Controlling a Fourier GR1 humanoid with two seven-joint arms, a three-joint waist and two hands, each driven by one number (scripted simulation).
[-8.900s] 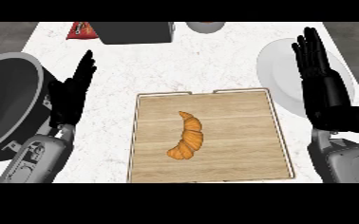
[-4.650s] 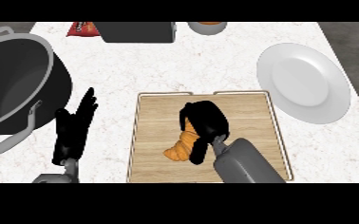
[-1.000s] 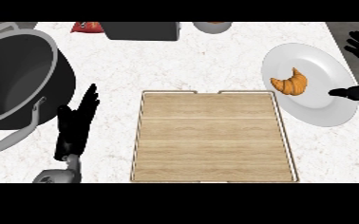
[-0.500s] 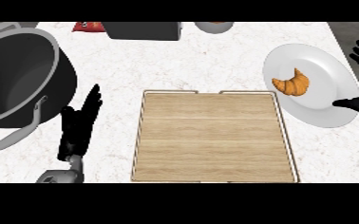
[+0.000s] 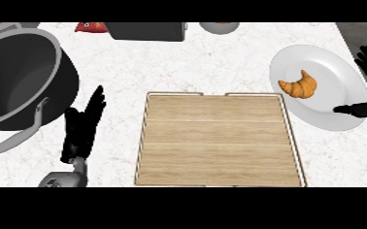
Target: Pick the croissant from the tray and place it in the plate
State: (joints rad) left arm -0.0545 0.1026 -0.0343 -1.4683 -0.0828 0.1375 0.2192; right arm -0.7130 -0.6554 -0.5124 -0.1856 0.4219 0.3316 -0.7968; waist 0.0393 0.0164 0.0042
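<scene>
The croissant lies on the plate at the frame's right, likely light, soft and flaky, best cradled about its thick middle. Only fingertips of the right hand show at the right edge, so its state cannot be told. The tray sits centre. The left hand rests lower left, fingers straight.

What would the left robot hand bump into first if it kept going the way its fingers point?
Probably the big black pot. The left robot hand points up and slightly right, beside the pot's rim, so it might just slip past along the counter.
</scene>
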